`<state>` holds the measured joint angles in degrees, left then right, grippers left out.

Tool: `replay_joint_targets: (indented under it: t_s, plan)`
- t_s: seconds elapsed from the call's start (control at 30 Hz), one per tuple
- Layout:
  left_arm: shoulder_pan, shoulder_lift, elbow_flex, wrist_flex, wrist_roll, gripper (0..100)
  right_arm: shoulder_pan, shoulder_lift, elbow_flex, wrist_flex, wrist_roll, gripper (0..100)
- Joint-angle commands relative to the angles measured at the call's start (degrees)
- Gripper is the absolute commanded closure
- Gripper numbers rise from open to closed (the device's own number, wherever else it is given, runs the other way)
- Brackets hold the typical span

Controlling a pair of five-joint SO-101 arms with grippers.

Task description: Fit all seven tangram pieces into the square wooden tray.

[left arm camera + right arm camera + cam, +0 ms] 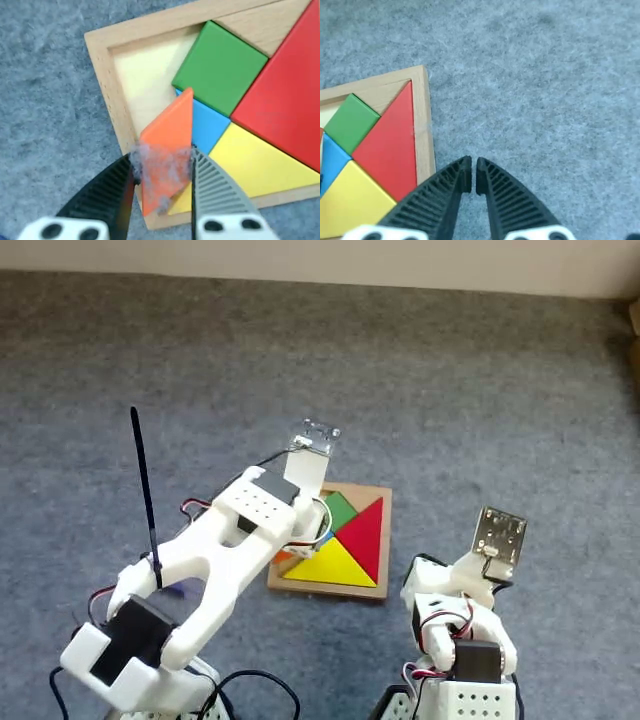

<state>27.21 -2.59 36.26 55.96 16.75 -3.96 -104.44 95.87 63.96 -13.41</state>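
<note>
A: Counting arms first, starting at the near end of the desk?

B: Counting two. Seeing the right arm [450,615] folded low and close in, and the left arm [220,555] stretched out over the tray.

A: Counting trays?

B: Seeing one square wooden tray [335,590], lying flat on the grey carpeted desk [450,370], between the two arms and a little beyond them.

A: Tallying pieces?

B: Tallying six coloured ones. Finding four lying flat inside the tray, packed edge to edge: one yellow triangle [255,155], one blue triangle [210,127], one red triangle [285,95] and one green square [220,65]. Finding the fifth, one orange piece [172,125], up in the left claw [162,160], and the sixth, a purple one, on the desk by the left arm. Also noting a tan wedge [260,25] beside the green square, without telling whether piece or tray floor.

A: Checking the right claw [473,172]?

B: Hovering over bare carpet just beside the tray's outer rim, on the red triangle's side. Pinching nearly together, leaving only a sliver of gap. Holding nothing and touching nothing.

A: And checking the left claw?

B: Clamping the orange piece from both sides, spread only as wide as the piece. Holding it tilted above the pale unfilled corner of the tray. Pointing its far tip over the blue triangle's edge, next to the green square, without telling whether touching.
</note>
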Motion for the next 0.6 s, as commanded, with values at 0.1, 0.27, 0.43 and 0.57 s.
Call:
replay_joint_targets:
  t_s: [0.1, 0.27, 0.43, 0.57]
  plan:
    - [0.66, -0.57, -2.86, 0.44, 0.26, 99, 0.75, -0.75, 8.04, -0.04, -0.35, 96.7]
    - [-3.12, -0.57, -2.86, 0.88, 3.34, 92, 0.75, -0.75, 8.04, -0.04, -0.35, 96.7]
    - [-2.68, -0.66, -4.62, 6.59, 7.21, 78, 0.75, -0.75, 8.04, -0.04, -0.35, 96.7]
    - [-3.12, -0.66, -6.99, 10.11, 7.56, 77, 0.75, -0.75, 8.04, -0.04, -0.35, 96.7]
